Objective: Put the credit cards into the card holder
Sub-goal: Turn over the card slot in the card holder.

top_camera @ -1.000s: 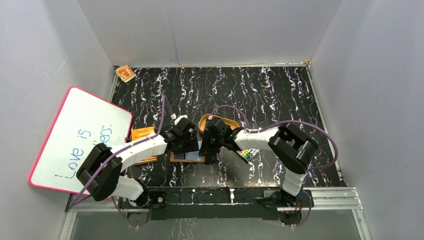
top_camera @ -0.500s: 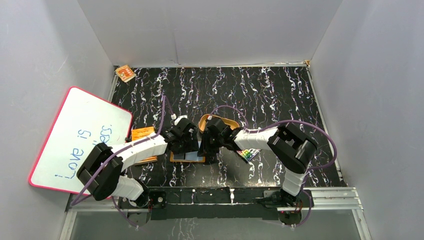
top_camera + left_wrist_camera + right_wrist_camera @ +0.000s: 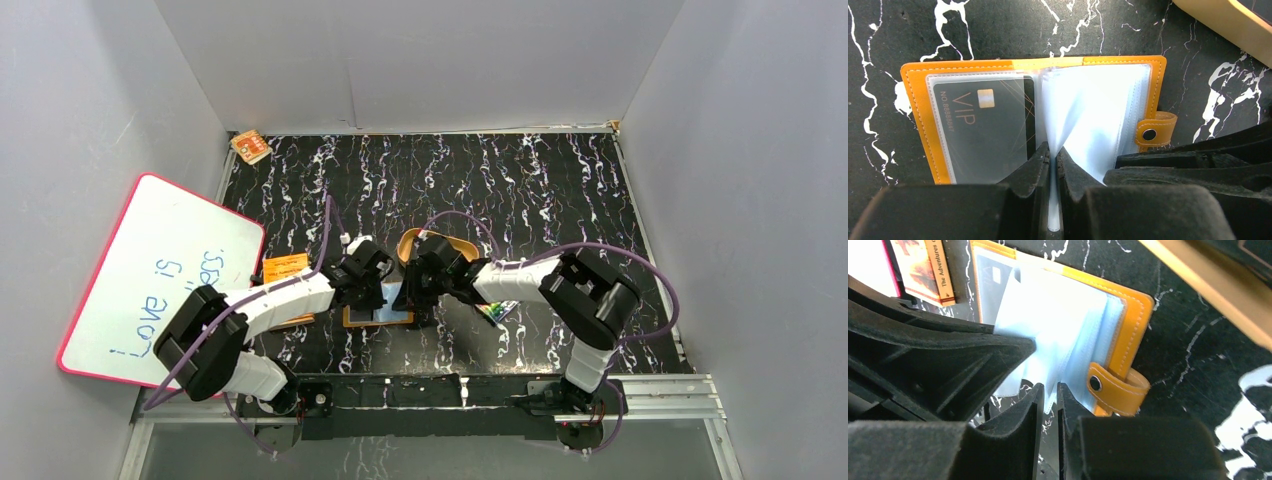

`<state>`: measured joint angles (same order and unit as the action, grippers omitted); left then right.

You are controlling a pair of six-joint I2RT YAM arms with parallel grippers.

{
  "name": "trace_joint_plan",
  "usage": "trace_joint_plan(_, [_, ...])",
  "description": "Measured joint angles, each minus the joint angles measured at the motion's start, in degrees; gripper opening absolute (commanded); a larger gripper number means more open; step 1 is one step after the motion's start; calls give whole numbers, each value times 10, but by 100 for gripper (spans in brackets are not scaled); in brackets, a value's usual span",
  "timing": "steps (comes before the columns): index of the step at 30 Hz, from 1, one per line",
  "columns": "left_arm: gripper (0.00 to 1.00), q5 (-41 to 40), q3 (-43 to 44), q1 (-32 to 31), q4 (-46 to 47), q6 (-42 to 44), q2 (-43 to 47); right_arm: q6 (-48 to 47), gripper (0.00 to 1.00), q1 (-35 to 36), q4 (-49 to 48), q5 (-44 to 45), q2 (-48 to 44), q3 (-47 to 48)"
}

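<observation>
A: Card holder (image 3: pixel 378 318), where?
B: Lying open on the bench (image 3: pixel 560 190), low centre of the top view, between the two wrists. One only. Snap tab (image 3: pixel 1154 131) hanging off its right edge in the left wrist view.

A: Cards counted?
B: One card (image 3: pixel 983 131) for certain: dark, marked VIP, tucked in the clear pocket on the left half of the holder. Also a dark flat edge inside the tan tray (image 3: pixel 1228 19), upper right corner of that view; cannot tell whether a card.

A: Fingers?
B: Two pairs. Left fingers (image 3: pixel 1044 161) pressed together on one clear leaf (image 3: pixel 1068 115), pinched beside the spine, leaf standing up from the holder. Right fingers (image 3: pixel 1037 401) nearly together on the lower edge of a pale-blue leaf (image 3: pixel 1058 330), just left of the tab. Cannot tell whether the same leaf.

A: Rest of the bench?
B: One tray, just above the holder in the top view. One orange booklet (image 3: pixel 285 270) to the holder's left. One marker pack (image 3: pixel 500 309) to its right, partly under the right arm. One whiteboard (image 3: pixel 150 270) at the far left edge. One small orange item (image 3: pixel 250 146) at the bench's upper left corner.
</observation>
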<state>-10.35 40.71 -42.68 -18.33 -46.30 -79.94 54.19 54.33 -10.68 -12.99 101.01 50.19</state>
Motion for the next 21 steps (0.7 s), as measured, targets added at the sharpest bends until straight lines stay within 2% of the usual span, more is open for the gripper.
trace_joint_plan(3, [7,-3,0,0,-5,0,7,-6,28,0,12,10,-14,-6])
trace_joint_plan(9, [10,-3,0,0,-8,-1,17,-36,42,1,19,16,-74,-26])
trace_joint_plan(14, [12,0,0,0,-7,-6,17,-65,42,18,18,17,-87,-24])
trace_joint_plan(21, [17,14,0,0,-1,-21,16,-76,44,39,15,17,-52,-10])
